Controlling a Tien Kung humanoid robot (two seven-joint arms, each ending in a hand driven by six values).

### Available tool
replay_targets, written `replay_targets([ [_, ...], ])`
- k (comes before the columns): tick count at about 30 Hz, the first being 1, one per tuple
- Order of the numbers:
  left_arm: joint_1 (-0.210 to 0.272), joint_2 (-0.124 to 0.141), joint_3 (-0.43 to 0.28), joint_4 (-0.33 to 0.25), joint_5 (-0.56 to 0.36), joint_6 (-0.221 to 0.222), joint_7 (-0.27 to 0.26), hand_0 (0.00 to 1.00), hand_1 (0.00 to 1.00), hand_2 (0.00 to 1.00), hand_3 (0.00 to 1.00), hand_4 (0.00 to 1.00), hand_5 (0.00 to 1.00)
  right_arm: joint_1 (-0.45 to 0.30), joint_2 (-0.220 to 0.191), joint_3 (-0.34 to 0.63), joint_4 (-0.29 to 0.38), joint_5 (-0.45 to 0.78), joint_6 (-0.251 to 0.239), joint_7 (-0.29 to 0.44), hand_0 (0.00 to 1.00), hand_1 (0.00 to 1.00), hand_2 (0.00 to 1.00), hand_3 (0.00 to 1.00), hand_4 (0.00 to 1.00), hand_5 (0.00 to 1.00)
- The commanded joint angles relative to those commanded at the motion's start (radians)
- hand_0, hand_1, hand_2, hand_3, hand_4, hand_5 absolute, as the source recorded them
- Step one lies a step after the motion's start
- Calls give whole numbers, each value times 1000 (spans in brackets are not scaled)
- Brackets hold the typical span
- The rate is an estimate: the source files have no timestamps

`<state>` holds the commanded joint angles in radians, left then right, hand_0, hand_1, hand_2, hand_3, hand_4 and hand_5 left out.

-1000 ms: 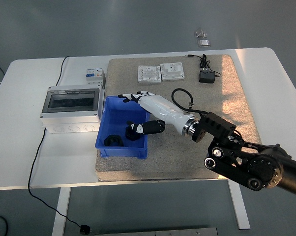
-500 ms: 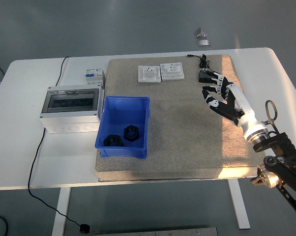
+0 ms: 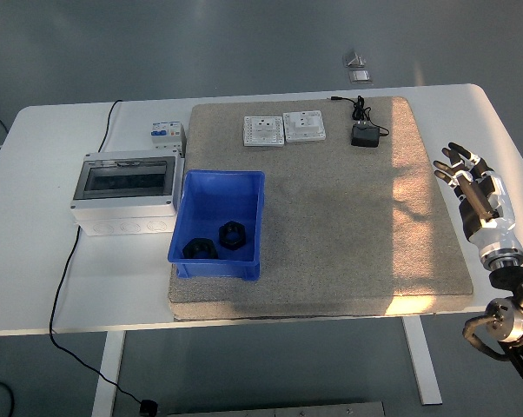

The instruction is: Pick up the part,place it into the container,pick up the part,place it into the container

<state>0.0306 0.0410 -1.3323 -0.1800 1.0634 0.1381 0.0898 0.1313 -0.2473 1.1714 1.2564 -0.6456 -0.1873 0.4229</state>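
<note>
White table (image 3: 62, 287), grey mat (image 3: 348, 234) over its middle and right. On the bare left part, a grey box (image 3: 127, 191) with a clear lid; a small breaker (image 3: 166, 134) behind it, cable trailing off the front edge.

Blue bin (image 3: 260, 221) at the mat's left edge, just beside the box. Two black parts lie inside, near the front wall: part one (image 3: 201, 248) on the left, part two (image 3: 233, 234) on the right, close together, possibly touching, cannot tell.

At the mat's far edge: two white socket plates (image 3: 284, 129) side by side, and a black adapter (image 3: 364, 135) with its cord to their right.

Right hand (image 3: 473, 184) hangs over the table's right margin, well apart from the bin. Fingers extended and loosely spread, palm empty. Left arm not in view.

Judgement: both placements look done, two parts binned and no loose part visible on the mat. The task reads as at or near its end. If another part were called for, none shows within reach; the likely next move is only parking the arm clear of the table.
</note>
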Motion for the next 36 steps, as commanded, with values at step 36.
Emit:
replay_targets([
  [36,-2,1,0,0,17,-1,8,719,707,717,744,784,696,12,6,-8,-5,69,17,15,800,708,750,675,784,501],
])
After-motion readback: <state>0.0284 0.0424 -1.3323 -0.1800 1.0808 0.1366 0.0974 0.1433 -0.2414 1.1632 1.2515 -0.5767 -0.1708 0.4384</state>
